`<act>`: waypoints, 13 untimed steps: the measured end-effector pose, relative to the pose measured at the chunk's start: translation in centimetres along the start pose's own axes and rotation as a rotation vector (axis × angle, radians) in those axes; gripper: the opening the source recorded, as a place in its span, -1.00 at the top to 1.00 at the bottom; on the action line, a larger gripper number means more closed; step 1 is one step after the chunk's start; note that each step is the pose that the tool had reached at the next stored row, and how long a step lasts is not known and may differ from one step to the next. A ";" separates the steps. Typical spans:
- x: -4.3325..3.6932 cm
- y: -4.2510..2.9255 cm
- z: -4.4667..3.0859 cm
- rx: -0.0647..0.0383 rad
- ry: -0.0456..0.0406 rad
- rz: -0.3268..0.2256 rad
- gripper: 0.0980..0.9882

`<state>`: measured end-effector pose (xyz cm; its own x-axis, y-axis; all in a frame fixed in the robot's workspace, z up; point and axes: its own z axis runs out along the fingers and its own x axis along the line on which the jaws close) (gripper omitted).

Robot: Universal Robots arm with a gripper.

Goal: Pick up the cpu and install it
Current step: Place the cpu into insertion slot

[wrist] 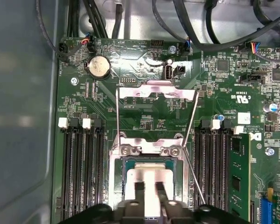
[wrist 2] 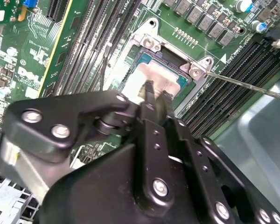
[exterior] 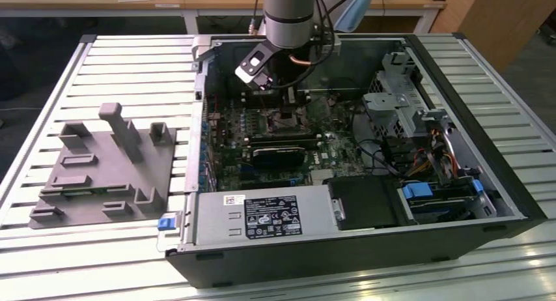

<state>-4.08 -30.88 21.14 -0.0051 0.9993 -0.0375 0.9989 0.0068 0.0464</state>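
The cpu [wrist: 149, 176], a pale silver square, lies flat inside the motherboard socket [wrist: 115, 186], whose load plate [wrist: 156, 93] is swung back and whose lever rods stand up. In the second wrist view the cpu [wrist 2: 154, 77] shows just beyond the black fingertips. My gripper [wrist: 149, 191] hangs right over the chip's middle, its two fingers a narrow gap apart with nothing clamped between them. That gap is far narrower than the chip. In the exterior view the arm [exterior: 287, 14] reaches down into the open computer case, with the gripper [exterior: 291, 94] above the socket [exterior: 282, 122].
Memory slots [wrist: 79, 168] flank the socket on both sides. Cables [wrist: 214, 28] cross the case wall near the board's edge. A grey holder block [exterior: 104, 171] stands on the slatted table at the exterior view's left. Drive cage [exterior: 395, 105] and power supply [exterior: 260, 216] crowd the case.
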 end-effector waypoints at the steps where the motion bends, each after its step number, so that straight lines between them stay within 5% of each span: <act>1: 0.00 0.00 -0.04 0.000 0.0000 0.000 0.81; 5: -0.01 0.01 -0.18 0.000 0.0001 0.000 0.98; 13: -0.01 0.02 -0.37 0.000 0.0001 0.000 0.98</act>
<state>-4.08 -30.88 21.50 -0.0051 0.9993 -0.0374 0.9989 0.0069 0.0465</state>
